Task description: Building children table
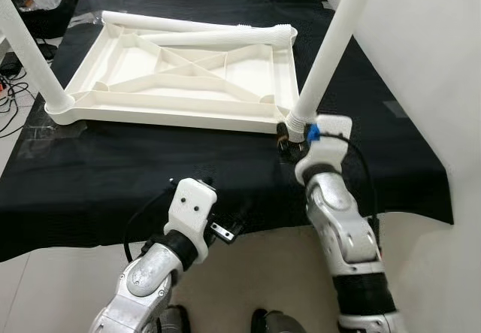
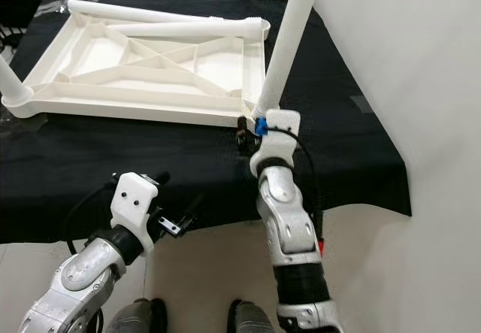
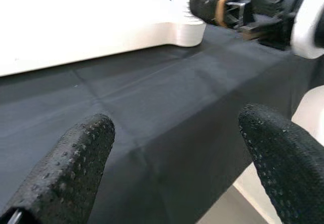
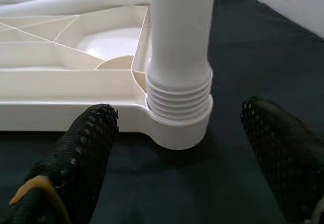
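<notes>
Upturned tabletop (image 1: 188, 77) holding 2 loose legs (image 1: 203, 31); both grippers (image 4: 177, 133) (image 3: 177, 148) wide, empty.

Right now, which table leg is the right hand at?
The upright leg in the upside-down tabletop's near right corner. The open right hand flanks its threaded base. Another leg stands at the near left corner; two lie loose along the far edge.
</notes>
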`<state>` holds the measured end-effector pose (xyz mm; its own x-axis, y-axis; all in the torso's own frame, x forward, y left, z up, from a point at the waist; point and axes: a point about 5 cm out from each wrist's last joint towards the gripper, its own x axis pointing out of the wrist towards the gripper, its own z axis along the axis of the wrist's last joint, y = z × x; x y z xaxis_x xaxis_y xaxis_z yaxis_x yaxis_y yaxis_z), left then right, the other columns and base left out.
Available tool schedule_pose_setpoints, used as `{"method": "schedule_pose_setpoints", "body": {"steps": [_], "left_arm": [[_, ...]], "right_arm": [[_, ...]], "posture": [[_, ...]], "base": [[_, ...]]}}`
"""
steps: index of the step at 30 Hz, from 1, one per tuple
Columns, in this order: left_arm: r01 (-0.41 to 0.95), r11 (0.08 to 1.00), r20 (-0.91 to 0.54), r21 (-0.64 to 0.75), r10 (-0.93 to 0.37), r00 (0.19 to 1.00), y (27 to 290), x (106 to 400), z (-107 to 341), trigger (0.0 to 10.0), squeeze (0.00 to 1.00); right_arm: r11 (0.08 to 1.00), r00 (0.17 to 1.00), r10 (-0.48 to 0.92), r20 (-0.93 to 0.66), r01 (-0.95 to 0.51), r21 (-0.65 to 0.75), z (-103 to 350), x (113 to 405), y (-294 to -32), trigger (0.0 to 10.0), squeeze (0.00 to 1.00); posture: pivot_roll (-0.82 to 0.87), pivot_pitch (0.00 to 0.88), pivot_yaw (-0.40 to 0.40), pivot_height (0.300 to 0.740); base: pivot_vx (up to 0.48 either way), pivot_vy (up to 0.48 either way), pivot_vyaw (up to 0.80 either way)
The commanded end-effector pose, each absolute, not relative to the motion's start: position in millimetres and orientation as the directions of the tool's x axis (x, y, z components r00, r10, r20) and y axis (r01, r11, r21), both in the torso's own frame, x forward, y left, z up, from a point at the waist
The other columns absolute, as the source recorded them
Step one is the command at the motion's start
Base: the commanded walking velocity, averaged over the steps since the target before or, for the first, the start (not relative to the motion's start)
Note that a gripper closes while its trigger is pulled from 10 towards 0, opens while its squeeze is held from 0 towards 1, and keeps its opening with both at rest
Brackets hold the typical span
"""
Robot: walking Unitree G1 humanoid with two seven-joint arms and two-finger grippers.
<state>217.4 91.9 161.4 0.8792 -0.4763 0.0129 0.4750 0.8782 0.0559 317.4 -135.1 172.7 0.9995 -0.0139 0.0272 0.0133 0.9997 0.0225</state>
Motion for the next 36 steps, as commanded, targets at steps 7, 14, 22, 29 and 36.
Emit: {"method": "schedule_pose_setpoints", "body": {"steps": [7, 14, 22, 29, 36], "left_arm": [[0.377, 0.924, 0.035, 0.063, -0.38, 0.924, 99, 220, 163, 10.0, 0.0], [0.3, 0.951, 0.038, 0.074, -0.303, 0.952, 107, 220, 162, 10.0, 0.0], [0.253, 0.965, 0.048, 0.075, -0.257, 0.965, 114, 224, 164, 10.0, 0.0], [0.235, 0.969, 0.036, 0.077, -0.238, 0.971, 116, 224, 162, 10.0, 0.0], [0.229, 0.969, 0.033, 0.088, -0.233, 0.972, 117, 224, 161, 10.0, 0.0]], "right_arm": [[0.997, 0.996, 0.076, 0.038, -0.076, 0.008, 155, 292, -155, 10.0, 0.0], [0.998, 0.998, 0.061, 0.027, -0.061, -0.002, 151, 290, -159, 10.0, 0.0], [0.992, 0.991, 0.129, 0.034, -0.13, 0.012, 152, 294, -152, 10.0, 0.0], [0.99, 0.989, 0.143, 0.033, -0.144, 0.015, 153, 300, -152, 10.0, 0.0], [0.99, 0.99, 0.139, 0.04, -0.139, 0.013, 155, 303, -155, 10.0, 0.0]], "posture": [[0.05, 0.108, -0.073, 0.74], [0.04, 0.109, -0.077, 0.74], [0.04, 0.114, -0.078, 0.74], [0.05, 0.117, -0.085, 0.74], [0.05, 0.123, -0.084, 0.74]], "base": [[0.0, 0.0, 0.0], [0.0, 0.0, -0.44], [0.034, 0.0, 0.0], [0.31, 0.0, 0.0], [0.348, -0.153, 0.0]]}}
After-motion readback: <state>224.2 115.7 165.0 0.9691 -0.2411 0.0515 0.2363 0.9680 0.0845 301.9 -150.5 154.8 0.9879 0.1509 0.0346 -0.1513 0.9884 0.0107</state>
